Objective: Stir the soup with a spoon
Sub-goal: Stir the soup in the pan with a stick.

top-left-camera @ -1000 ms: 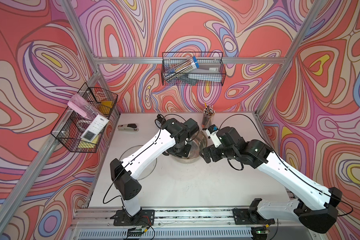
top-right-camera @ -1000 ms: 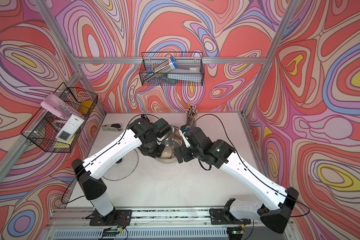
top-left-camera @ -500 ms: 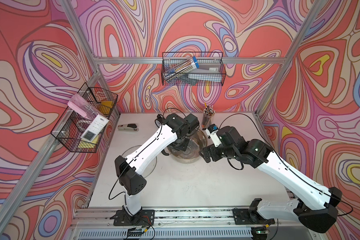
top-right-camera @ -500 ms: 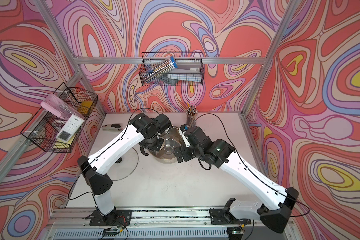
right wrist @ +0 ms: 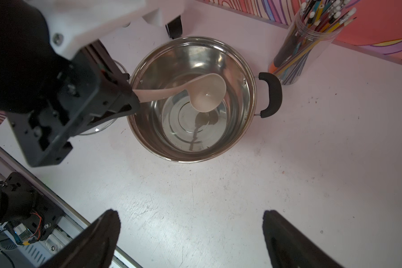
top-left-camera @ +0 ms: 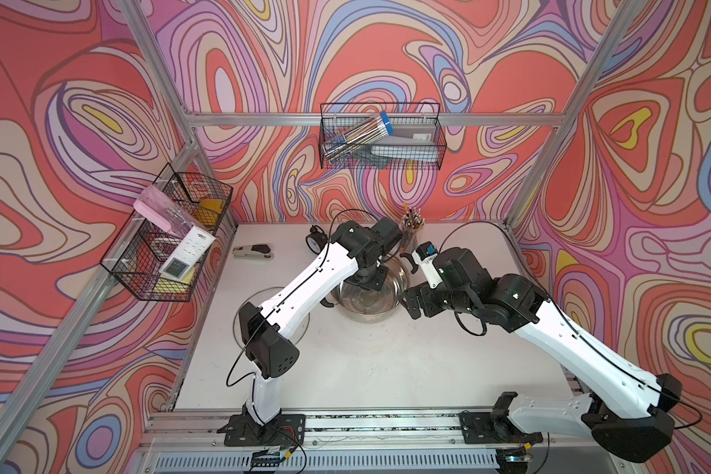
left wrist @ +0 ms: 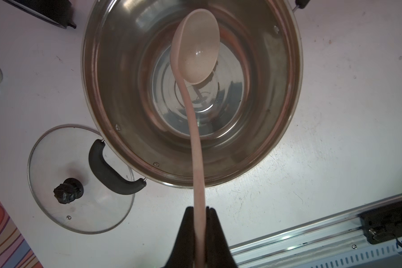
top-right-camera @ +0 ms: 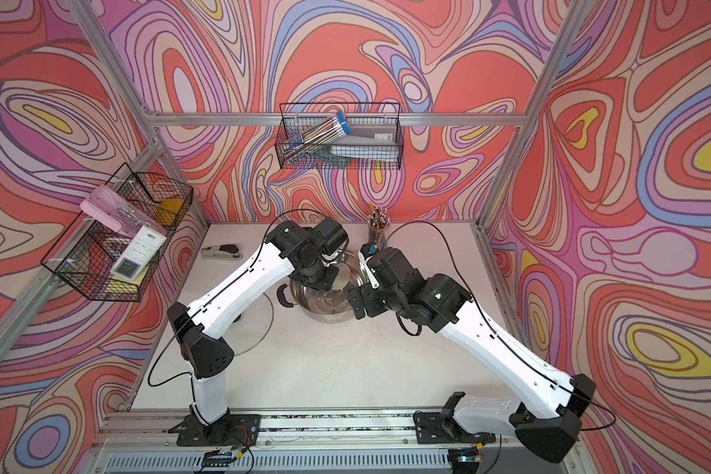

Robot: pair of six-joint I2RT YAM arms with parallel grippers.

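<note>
A steel pot stands mid-table, its shiny bottom bare or under clear liquid; I cannot tell which. The spoon, a cream ladle, hangs inside it, bowl near the far wall and above the bottom. My left gripper is shut on the ladle's slim handle just outside the rim. My right gripper stands wide open over bare table beside the pot, holding nothing.
A glass lid lies flat to the pot's left. A clear cup of pencils stands behind its black handle. A stapler and a small clock sit at the back. Wire baskets hang on walls.
My left arm has swung a little toward the back, carrying the ladle across the pot. The right arm has stayed still and open.
</note>
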